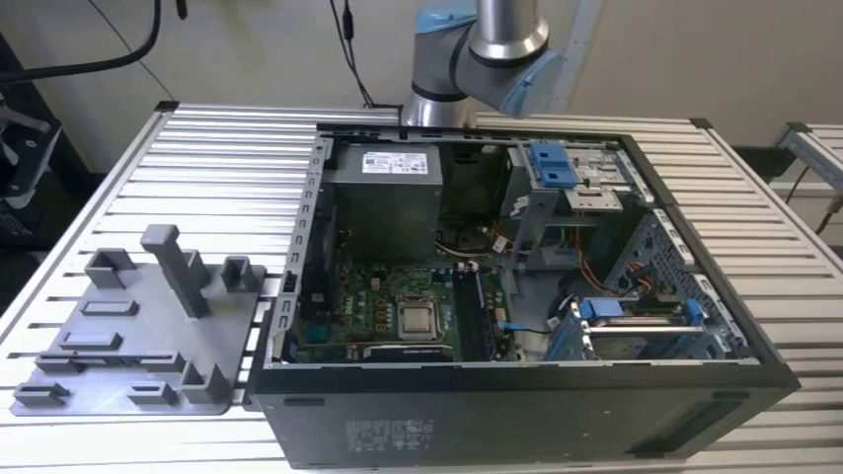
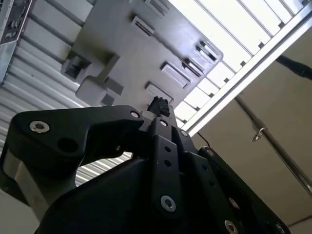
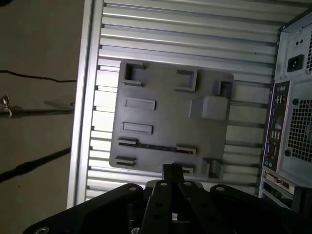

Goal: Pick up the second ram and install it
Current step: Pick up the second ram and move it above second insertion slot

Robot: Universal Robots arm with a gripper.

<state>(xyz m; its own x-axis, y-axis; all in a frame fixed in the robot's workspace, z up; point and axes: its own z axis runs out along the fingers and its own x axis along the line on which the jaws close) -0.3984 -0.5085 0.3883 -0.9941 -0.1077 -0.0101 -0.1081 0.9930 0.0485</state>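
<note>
- We see the gripper pressed together and empty, hovering above the tray.
- The ram stands on edge in the tray's long slot, apart from the gripper.
- An open case sits beside the tray on the worktop.

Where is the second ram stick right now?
The second ram sits in the grey holder tray, at the exterior view's left, beside the open computer case.
</note>
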